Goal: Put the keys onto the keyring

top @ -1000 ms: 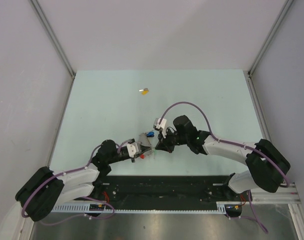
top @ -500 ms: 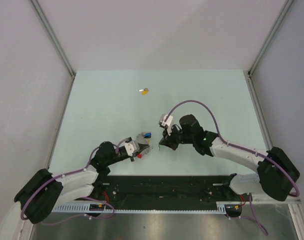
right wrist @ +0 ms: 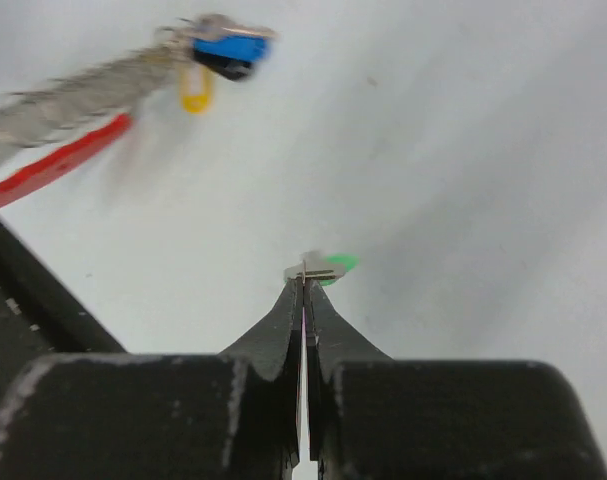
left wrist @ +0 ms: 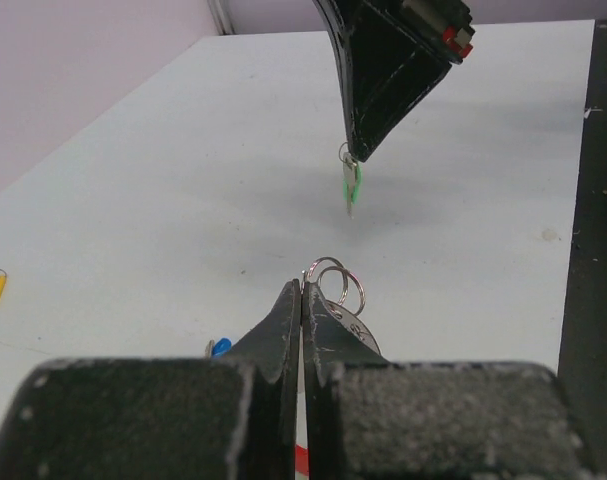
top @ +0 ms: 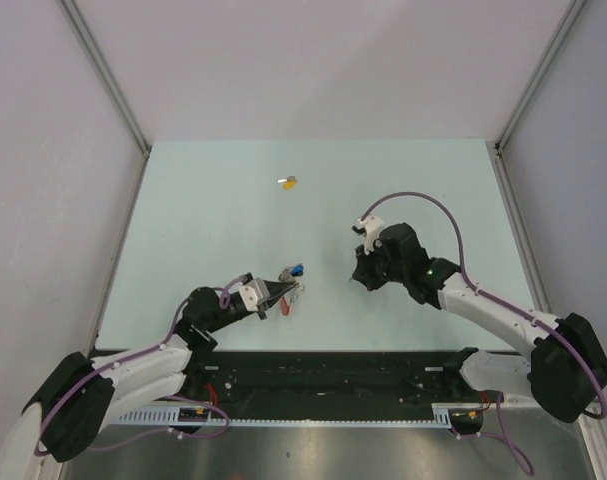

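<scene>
Green-headed key (left wrist: 351,188), yellow-headed key (top: 289,182), red-banded keyring (right wrist: 58,161)

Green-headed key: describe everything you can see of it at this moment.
The green-headed key is tiny, with a green plastic head, a silver metal blade and a small ring at its top. It hangs blade-down from the tip of the right pincer, which is shut on its top end. It seems clear of the table and hangs apart from the keyring held in the left pincer.

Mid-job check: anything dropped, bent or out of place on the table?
Nothing looks damaged. The yellow key lies alone far up the table, away from both arms. The green key hangs from the right gripper, its jaws shut, clear of the keyring held by the left gripper.
</scene>
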### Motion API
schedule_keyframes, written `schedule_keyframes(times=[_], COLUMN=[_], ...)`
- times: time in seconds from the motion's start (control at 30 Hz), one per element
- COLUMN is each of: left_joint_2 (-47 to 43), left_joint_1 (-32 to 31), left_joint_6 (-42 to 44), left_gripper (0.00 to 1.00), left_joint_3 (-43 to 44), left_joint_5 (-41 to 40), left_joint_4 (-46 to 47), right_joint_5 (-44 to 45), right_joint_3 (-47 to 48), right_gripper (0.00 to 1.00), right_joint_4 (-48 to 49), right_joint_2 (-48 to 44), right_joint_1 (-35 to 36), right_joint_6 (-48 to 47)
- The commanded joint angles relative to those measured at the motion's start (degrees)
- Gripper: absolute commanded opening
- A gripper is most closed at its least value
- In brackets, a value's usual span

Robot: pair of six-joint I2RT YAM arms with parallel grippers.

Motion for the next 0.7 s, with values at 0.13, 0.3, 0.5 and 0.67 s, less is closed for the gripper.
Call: schedule_keyframes(times=[0.13,0.3,0.5,0.67], left_joint_2=[-2.66,-3.71,-3.63,-3.19], left_joint_1=[0.32,0.32,0.32,0.32], left_joint_6=[-1.49,-1.32,-0.88,-0.88], left_gripper=[0.0,0.0,0.0,0.01], left_joint_3=[-2.61,-2.52,-2.17,-2.0], left_joint_5=[-2.18,-2.89,-3.15,-3.32], left_joint_4=[1.87,0.55,-0.42,-0.6], right_joint_5=[10.71,11.77,13.09,13.35], right_joint_3=[4.44,8.75,9.81,9.9], right_gripper=[0.0,0.0,0.0,0.0], right_joint_4=[-10.37,-5.9,6.67,12.74], right_joint_2=[6.09,19.08,25.87,29.04], right_joint_1=[-3.58,-4.46,-4.28,-3.41], right_joint_6=[5.53,2.54,-1.33,-3.35])
